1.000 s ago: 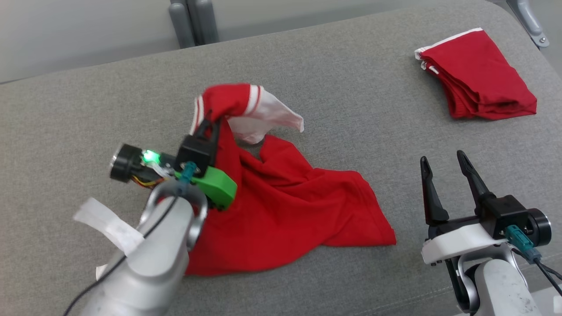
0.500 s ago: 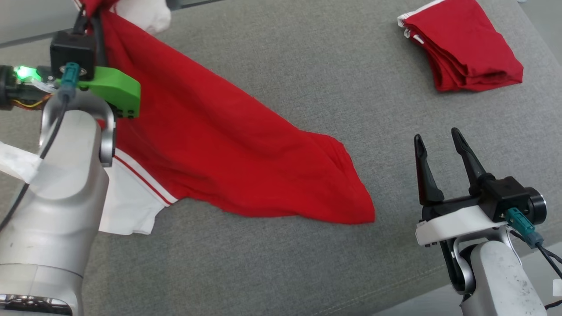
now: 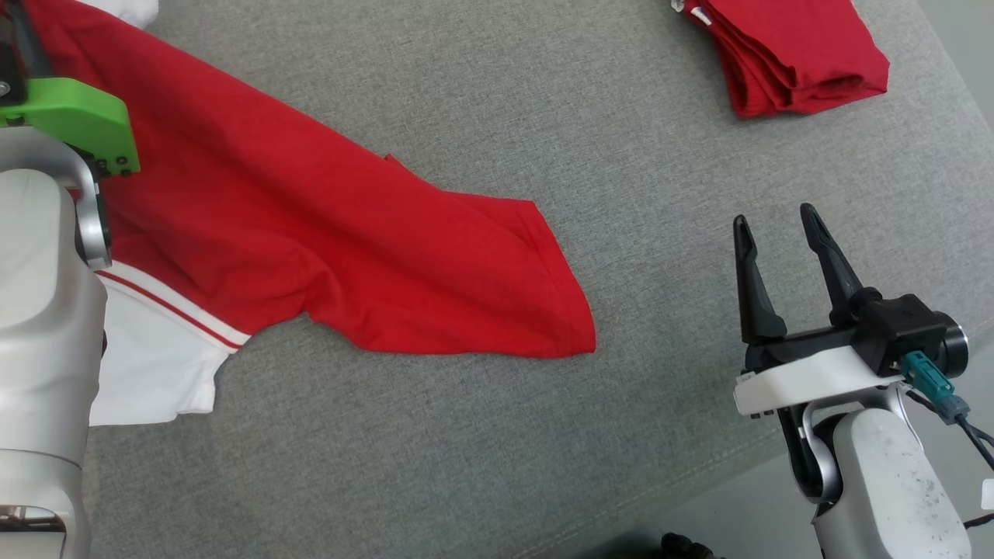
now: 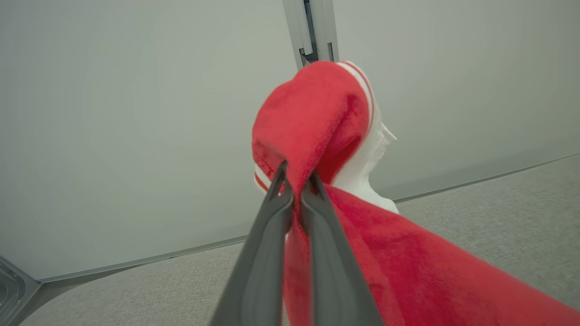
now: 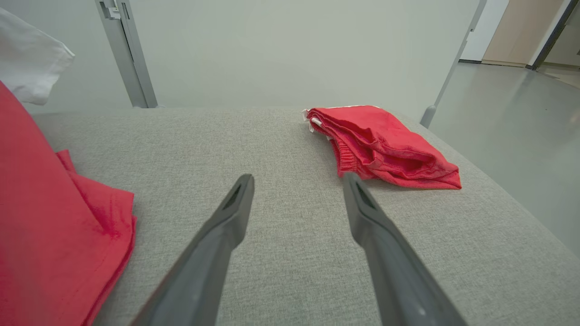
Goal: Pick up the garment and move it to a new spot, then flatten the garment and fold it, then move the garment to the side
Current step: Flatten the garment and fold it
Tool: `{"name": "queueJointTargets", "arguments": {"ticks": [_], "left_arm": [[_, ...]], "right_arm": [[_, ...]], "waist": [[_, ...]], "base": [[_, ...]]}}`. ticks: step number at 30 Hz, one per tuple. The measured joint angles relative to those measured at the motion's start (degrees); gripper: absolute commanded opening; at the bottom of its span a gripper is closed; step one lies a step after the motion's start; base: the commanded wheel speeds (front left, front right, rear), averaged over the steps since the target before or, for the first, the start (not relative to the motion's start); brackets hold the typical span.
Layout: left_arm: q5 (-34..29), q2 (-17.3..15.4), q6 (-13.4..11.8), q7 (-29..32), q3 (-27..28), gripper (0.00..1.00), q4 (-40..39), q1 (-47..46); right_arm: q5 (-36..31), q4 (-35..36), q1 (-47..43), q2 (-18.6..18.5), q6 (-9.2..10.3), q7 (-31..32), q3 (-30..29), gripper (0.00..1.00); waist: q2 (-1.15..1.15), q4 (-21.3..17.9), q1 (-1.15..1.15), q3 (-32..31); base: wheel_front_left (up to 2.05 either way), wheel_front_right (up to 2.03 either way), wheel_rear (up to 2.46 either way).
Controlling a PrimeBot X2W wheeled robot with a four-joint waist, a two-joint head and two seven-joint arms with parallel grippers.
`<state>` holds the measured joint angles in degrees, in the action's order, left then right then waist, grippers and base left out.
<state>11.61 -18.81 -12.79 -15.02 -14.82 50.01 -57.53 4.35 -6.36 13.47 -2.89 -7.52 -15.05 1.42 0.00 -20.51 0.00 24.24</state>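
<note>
The garment (image 3: 326,225) is a red shirt with white, red-striped trim. It hangs stretched from the upper left of the head view, its lower hem trailing on the grey cushion (image 3: 505,93). In the left wrist view my left gripper (image 4: 297,174) is shut on a bunched red fold of the garment (image 4: 312,122), held high above the surface. A white sleeve (image 3: 155,357) hangs beside my left forearm. My right gripper (image 3: 776,221) stands open at the right, over bare cushion and apart from the garment's hem; its fingers (image 5: 235,208) hold nothing.
A second red garment (image 3: 784,46), folded, lies at the far right corner of the cushion, also seen as a folded pile (image 5: 385,145) ahead of the right gripper. The cushion's front edge (image 3: 699,497) runs close to my right arm. A pale wall and metal post (image 4: 312,27) stand behind.
My left gripper has drawn the garment to the left, pulling it from a heap into a long hanging sheet. The head camera has tilted down. The right gripper has stayed open.
</note>
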Motion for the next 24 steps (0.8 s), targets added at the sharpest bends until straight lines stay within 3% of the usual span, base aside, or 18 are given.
{"name": "queueJointTargets", "arguments": {"ticks": [1, 2, 13, 24], "left_arm": [[0.09, -0.01, 0.36, 0.00, 0.02, 0.40, 0.23, 0.01], [0.57, 0.03, 1.38, 0.00, 0.18, 1.00, 0.25, 0.00], [5.50, 0.03, 7.86, -0.02, 2.98, 1.00, -3.38, 2.57], [7.14, 3.25, 8.72, -0.11, 6.22, 1.00, -22.28, 21.82]], "right_arm": [[0.00, 0.01, 0.08, 0.00, -0.01, -0.01, -0.07, 1.00], [0.00, 0.07, 0.10, 0.00, 0.00, -0.01, -0.26, 1.00], [-1.72, -0.29, -0.36, 0.03, -0.01, 0.00, -2.65, 1.00], [-3.09, -4.02, -3.03, 0.05, -0.01, -0.01, -3.77, 1.00]], "waist": [[0.00, -0.03, 0.00, 0.10], [0.00, 0.08, 0.00, 0.16], [0.00, 4.27, 0.00, -1.83], [0.00, 9.20, 0.00, -7.58]], "base": [[0.00, 0.00, 0.00], [0.00, 0.00, 0.00], [0.00, 0.00, 0.00], [0.00, 0.00, 0.00]]}}
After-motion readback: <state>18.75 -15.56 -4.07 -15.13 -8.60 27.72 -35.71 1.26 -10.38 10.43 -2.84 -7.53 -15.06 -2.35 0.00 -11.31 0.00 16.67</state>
